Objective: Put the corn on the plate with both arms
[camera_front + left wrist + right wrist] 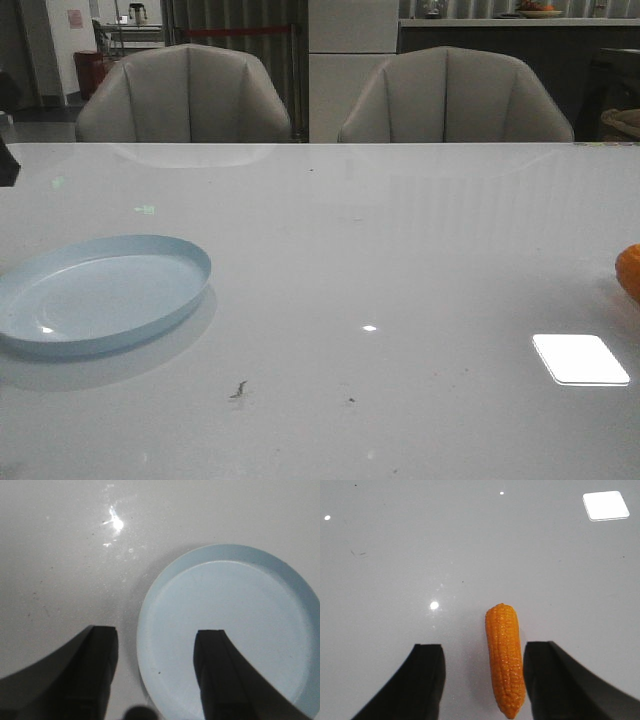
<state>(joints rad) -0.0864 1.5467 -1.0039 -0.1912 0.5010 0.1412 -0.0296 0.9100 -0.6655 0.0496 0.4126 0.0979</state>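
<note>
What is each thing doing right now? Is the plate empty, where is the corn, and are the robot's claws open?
plate: empty, flat on the table, on the left side.
corn: lying on the table, not on the plate, not gripped.
left gripper: open, above the plate's edge, holding nothing.
right gripper: open, fingers either side of the corn, closer to one finger.
</note>
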